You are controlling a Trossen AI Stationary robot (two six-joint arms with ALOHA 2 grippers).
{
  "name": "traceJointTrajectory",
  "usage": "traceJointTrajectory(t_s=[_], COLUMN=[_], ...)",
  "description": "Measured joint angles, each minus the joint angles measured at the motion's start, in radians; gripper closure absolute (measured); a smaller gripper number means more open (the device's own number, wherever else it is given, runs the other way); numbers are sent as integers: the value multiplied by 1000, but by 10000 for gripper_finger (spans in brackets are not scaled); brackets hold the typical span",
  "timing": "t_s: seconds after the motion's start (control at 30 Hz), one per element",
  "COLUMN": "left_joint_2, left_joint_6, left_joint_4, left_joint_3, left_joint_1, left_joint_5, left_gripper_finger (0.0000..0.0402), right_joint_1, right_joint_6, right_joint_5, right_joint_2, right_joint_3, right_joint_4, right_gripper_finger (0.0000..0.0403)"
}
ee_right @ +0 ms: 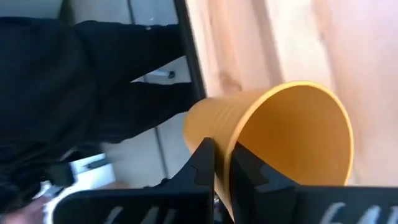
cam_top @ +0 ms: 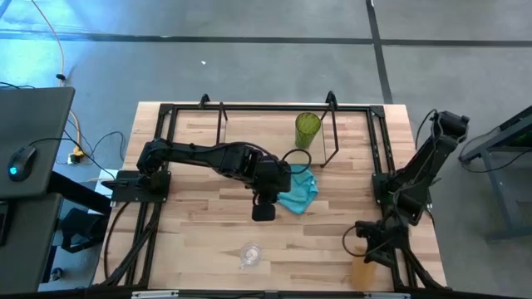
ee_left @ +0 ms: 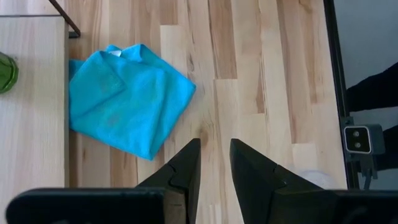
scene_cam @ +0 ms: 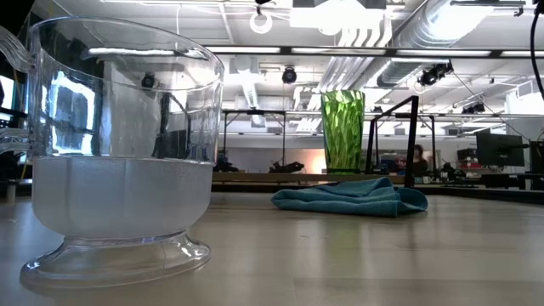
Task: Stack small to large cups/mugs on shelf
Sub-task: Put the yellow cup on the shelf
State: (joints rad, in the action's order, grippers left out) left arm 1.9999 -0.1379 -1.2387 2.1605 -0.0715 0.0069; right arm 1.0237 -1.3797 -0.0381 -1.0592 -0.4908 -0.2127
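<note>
1. Nearest the low camera stood the small clear glass cup (scene_cam: pixel 119 153), upright on my wooden surface (cam_top: pixel 208 224), near its front edge and well apart from everything else.
2. Farther back in that view lay the turquoise cloth (scene_cam: pixel 353 200), crumpled, with the green tumbler (scene_cam: pixel 342 132) standing upright behind it.
3. From above, the green tumbler (cam_top: pixel 307 130) sat on the light wood base of the shelf (cam_top: pixel 249 129), toward its right end, inside the thin dark rods.
4. The cloth (cam_top: pixel 298 189) lay just in front of the shelf's right front corner, partly under my left arm.
5. My left end effector (cam_top: pixel 263 212) hovered over the middle of the surface, just beside the cloth, between the shelf and the glass cup (cam_top: pixel 250 254).
6. Its fingers (ee_left: pixel 186 168) stood narrowly apart with nothing between them; only bare wood showed in the gap.
7. My right end effector (ee_right: pixel 222 168) was at the front right corner of the surface, clamped on the rim of the orange cup (ee_right: pixel 280 137): one finger inside the wall, the other outside.
8. The orange cup (cam_top: pixel 362 271) was tilted in that grip, its mouth facing my right wrist camera, beside the black table frame (cam_top: pixel 381 158).
</note>
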Motion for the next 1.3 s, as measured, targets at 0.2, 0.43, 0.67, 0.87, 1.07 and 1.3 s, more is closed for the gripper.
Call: traceJointTrajectory(t_s=[0.2, 0.43, 0.67, 0.87, 1.07, 1.3], left_joint_2=[0, -14, -39, -45, -47, -47], left_joint_6=[2, 2, 0, -16, -24, -23], left_joint_4=[-33, -61, -75, -81, -103, -108], left_joint_3=[0, 0, 0, 0, 0, 0], left_joint_1=[0, 0, 0, 0, 0, 0], left_joint_5=[-39, -82, -107, -114, -117, -116], left_gripper_finger=[325, 325, 325, 325, 325, 325], right_joint_1=[-100, -229, -341, -400, -404, -406], right_joint_6=[139, 290, 422, 506, 540, 492], right_joint_5=[5, 93, 76, -8, 2, 107], right_joint_2=[0, -4, -45, -153, -226, -251], right_joint_3=[-116, -250, -335, -367, -424, -492], right_joint_4=[-217, -443, -499, -489, -520, -668], right_gripper_finger=[402, 401, 401, 401, 402, 402])
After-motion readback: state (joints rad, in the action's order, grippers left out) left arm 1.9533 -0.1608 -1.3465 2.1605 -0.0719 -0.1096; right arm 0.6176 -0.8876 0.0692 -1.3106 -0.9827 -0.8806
